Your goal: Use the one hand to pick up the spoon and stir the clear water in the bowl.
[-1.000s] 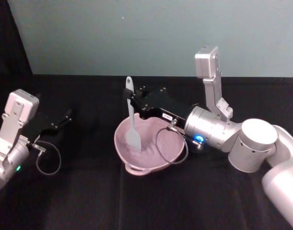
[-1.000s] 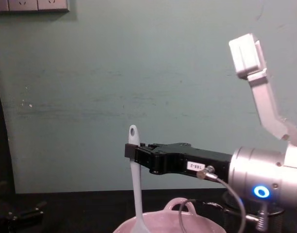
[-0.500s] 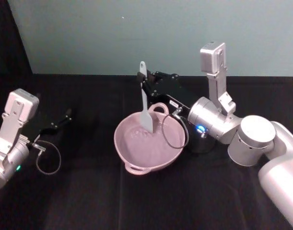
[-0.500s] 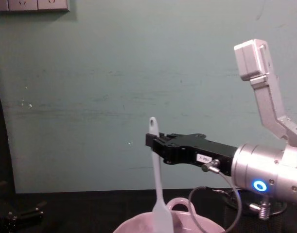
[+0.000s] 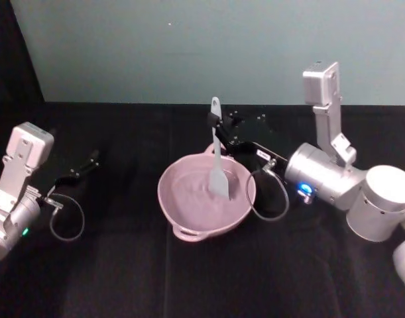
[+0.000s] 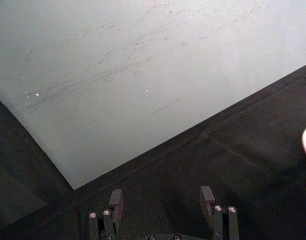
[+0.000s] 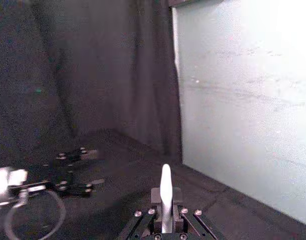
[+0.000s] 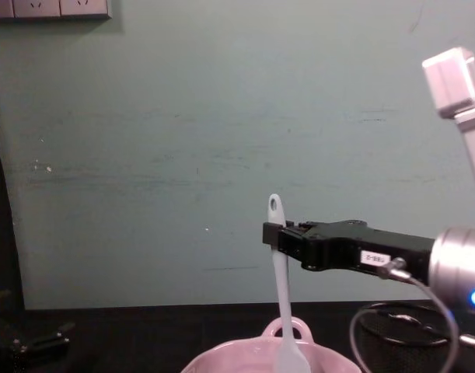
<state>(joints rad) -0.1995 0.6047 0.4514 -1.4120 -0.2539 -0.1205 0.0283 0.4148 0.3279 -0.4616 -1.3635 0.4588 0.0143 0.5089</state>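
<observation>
The pale pink bowl sits mid-table, and faint ripples mark the clear water inside it. The white spoon stands upright with its flat head dipped into the bowl's right side. My right gripper reaches in from the right and is shut on the spoon's upper handle, just below the oval hole. From the side, the spoon hangs from the right gripper down past the bowl rim. In the right wrist view the spoon handle rises from the closed jaws. My left gripper rests open at the far left.
The left arm lies parked on the black cloth with a cable loop beside it. A dark mesh cup stands behind the right arm's cable. A teal wall closes off the back of the table.
My right gripper has carried the spoon rightward across the bowl, from its left side to its right side. The left arm has stayed still.
</observation>
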